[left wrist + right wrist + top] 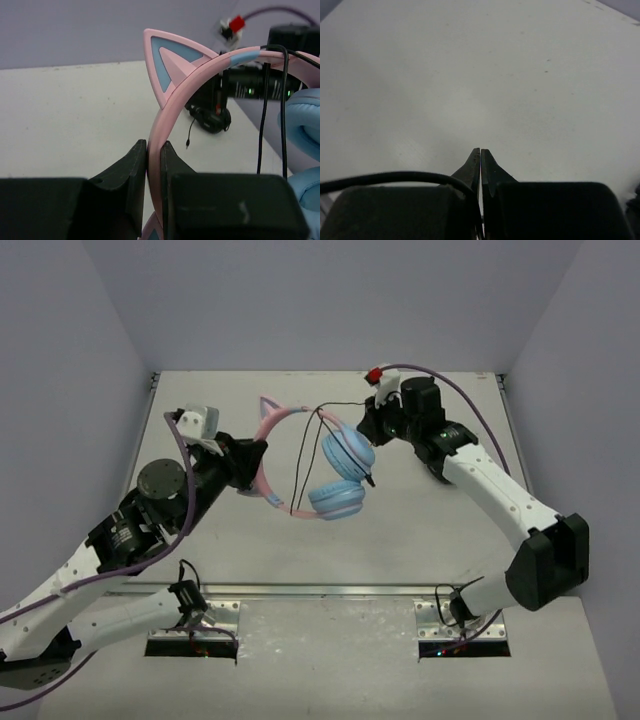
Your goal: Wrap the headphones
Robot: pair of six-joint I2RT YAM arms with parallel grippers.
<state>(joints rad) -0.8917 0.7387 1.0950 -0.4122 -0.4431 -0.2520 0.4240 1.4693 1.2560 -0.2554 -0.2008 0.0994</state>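
Lavender walls box in a pale grey matte worktop (pixel 430 530), which has bare room along its near and right edges. Pink cat-ear headphones (pixel 262 455), with a smooth hard band and two padded light blue round earcups (pixel 347 453), are over the middle. Their long axis runs left to right, crown toward the left arm and cups toward the right. The left tool (pixel 154 145) is clamped on the band. The right tool (pixel 480 150) is closed tight, nipping the thin black cable (pixel 395 176).
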